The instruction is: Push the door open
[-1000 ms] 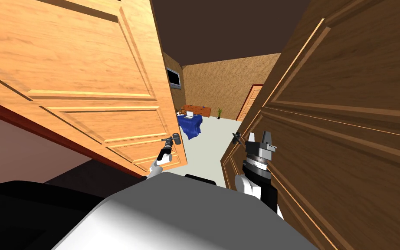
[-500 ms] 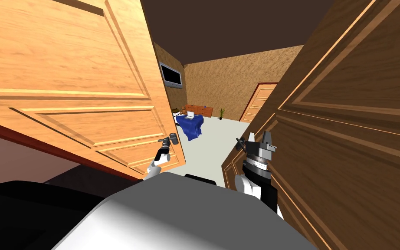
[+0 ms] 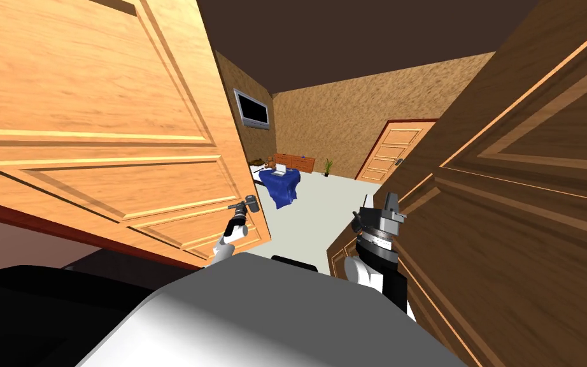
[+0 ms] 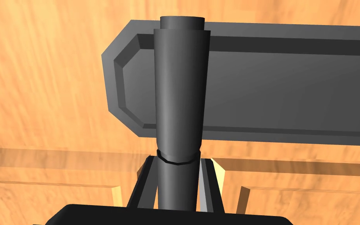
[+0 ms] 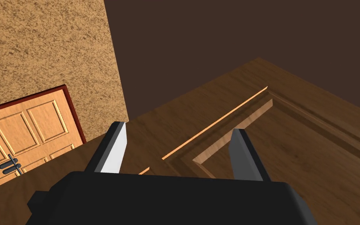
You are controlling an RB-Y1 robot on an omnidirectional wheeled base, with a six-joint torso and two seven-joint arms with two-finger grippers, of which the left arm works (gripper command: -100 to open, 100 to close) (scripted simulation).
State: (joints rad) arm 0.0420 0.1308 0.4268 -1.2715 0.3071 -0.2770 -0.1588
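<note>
A light wooden door leaf (image 3: 95, 127) stands swung inward on my left, and a dark brown leaf (image 3: 515, 210) stands on my right. My left gripper (image 3: 245, 210) is shut on the light door's dark grey lever handle (image 4: 179, 97). Its fingers (image 4: 205, 183) press the lever's sides in front of the grey backplate (image 4: 277, 86). My right gripper (image 3: 380, 201) is open beside the dark leaf (image 5: 253, 129), holding nothing, with that leaf's small handle (image 3: 356, 220) just beside it.
Through the gap lies a pale floor (image 3: 311, 210) with a blue-draped table (image 3: 281, 183) carrying a laptop. A wall screen (image 3: 252, 109), a low wooden cabinet (image 3: 295, 162), a small plant (image 3: 328, 167) and a shut light door (image 3: 393, 153) line the far walls.
Both leaves have spread farther apart and the gap has widened, showing more of the room and the far door. My left gripper stays on the handle.
</note>
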